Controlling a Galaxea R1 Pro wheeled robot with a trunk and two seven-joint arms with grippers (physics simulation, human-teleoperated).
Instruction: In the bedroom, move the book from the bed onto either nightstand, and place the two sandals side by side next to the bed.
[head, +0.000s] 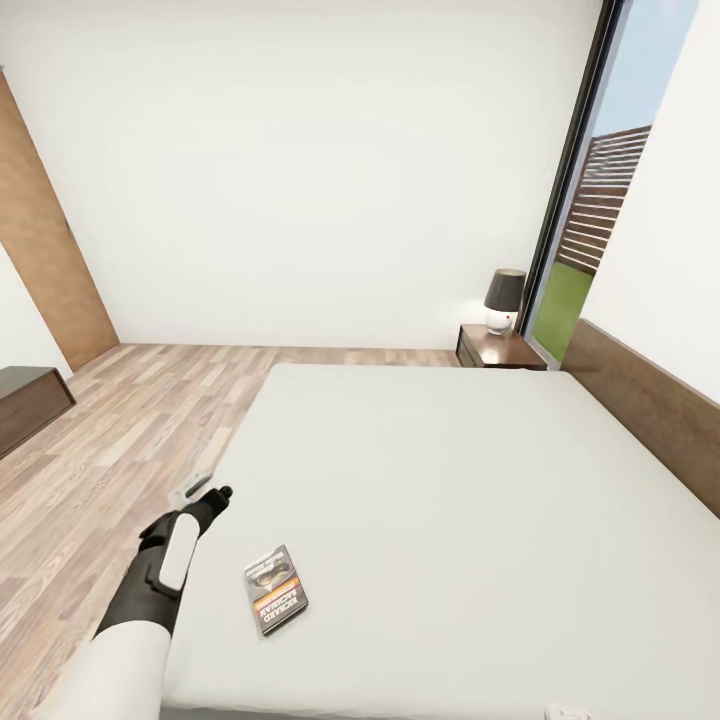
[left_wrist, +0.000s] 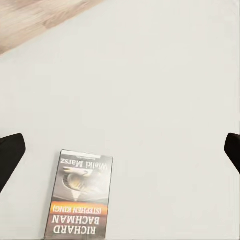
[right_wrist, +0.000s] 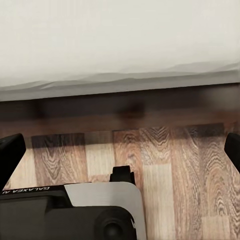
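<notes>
Black and spread wide, your left gripper (head: 210, 497) is hovering over the pale grey mattress of the bed (head: 480, 480), empty. The thin dark paperback book (head: 275, 589) is lying flat just right of that arm, long axis roughly along it.

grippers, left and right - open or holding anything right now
left gripper: open, holding nothing, above the book on the bed.
right gripper: open, holding nothing.
</notes>
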